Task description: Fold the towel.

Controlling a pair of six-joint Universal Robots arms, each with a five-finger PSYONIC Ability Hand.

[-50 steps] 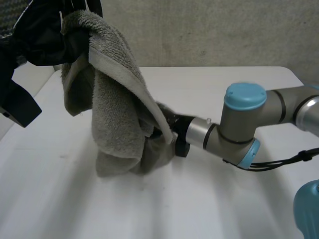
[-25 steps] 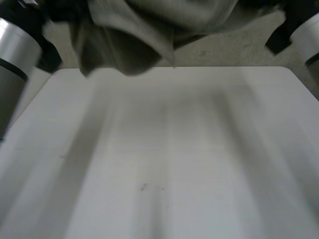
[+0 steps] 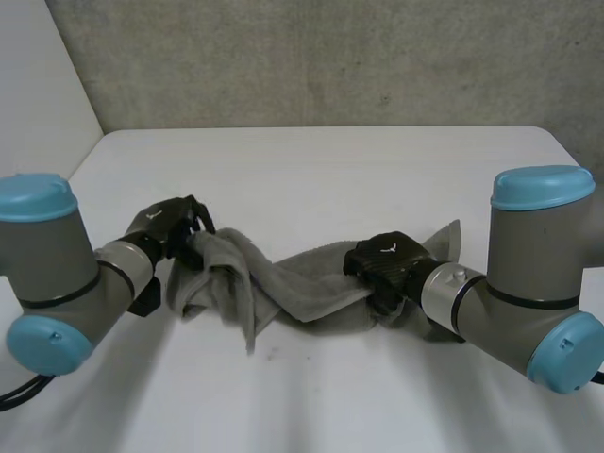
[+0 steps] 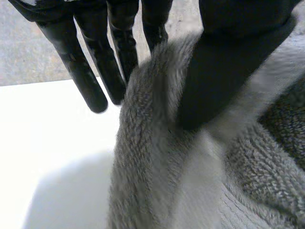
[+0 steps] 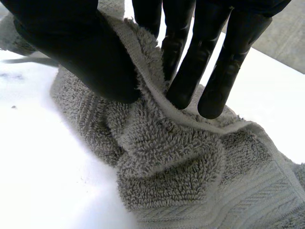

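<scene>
1. The left hand (image 3: 168, 229) is opening to let go of the towel (image 3: 293, 288) at its 9 o'clock end. In its wrist view a ridge of pile stands loose between the thumb (image 4: 224, 71) and the straight fingers (image 4: 93, 71).
2. The right hand (image 3: 385, 261) holds the 3 o'clock end. The hem is nipped between thumb and fingers, and cloth is bunched below the fingertips.
3. The towel lies on the white table (image 3: 321, 170), slightly toward 6 o'clock from its middle. It is drawn into a rumpled, half-twisted band between the two hands.
4. The grip on opposite ends probably served to stretch the cloth and spread it flat. No clean fold looks made yet, so the task seems to be at an early stage.
5. One loose corner (image 3: 448, 236) pokes out at 1 o'clock of the right hand. A flap (image 3: 247, 330) trails toward 6 o'clock near the left hand. I cannot tell whether the right hand holds a true corner.
6. The table toward 12 o'clock is broad and bare, giving the best room for laying the towel out. Toward 6 o'clock the space is narrower, with the arms crowding in at 8 and 4 o'clock.
</scene>
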